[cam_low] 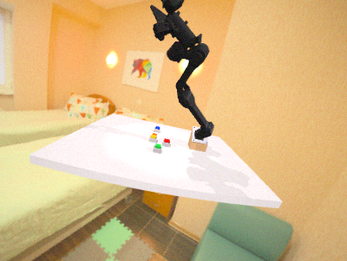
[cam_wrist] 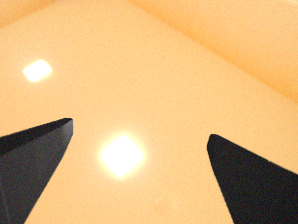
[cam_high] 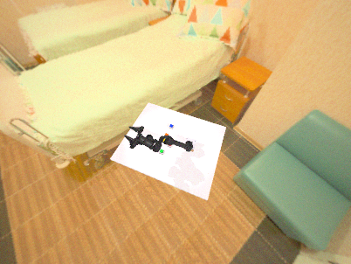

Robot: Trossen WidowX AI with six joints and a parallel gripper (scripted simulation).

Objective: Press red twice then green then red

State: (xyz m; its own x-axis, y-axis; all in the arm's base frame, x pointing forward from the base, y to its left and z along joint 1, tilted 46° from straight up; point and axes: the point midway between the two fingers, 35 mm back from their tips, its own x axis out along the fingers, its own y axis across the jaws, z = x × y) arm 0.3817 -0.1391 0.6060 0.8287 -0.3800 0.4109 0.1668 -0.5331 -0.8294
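The red button (cam_low: 167,141) stands on the white table in the exterior view; in the top view the arm mostly hides it. The green button (cam_high: 161,151) (cam_low: 158,147) is close beside it, nearer the front edge in the exterior view. My gripper (cam_high: 127,132) (cam_wrist: 140,128) is open and empty, with its fingers wide apart. It is raised high above the table, well away from both buttons, and points upward; the wrist view shows only ceiling and lights between the fingers. In the exterior view it is partly cut off at the top edge.
A blue button (cam_high: 171,126) (cam_low: 157,128) stands behind the others. A yellow button (cam_high: 164,140) (cam_low: 154,137) and an orange one (cam_high: 167,135) are close together near the red one. The arm stands on a wooden box (cam_low: 198,144) on the white table (cam_high: 201,131) (cam_low: 86,151).
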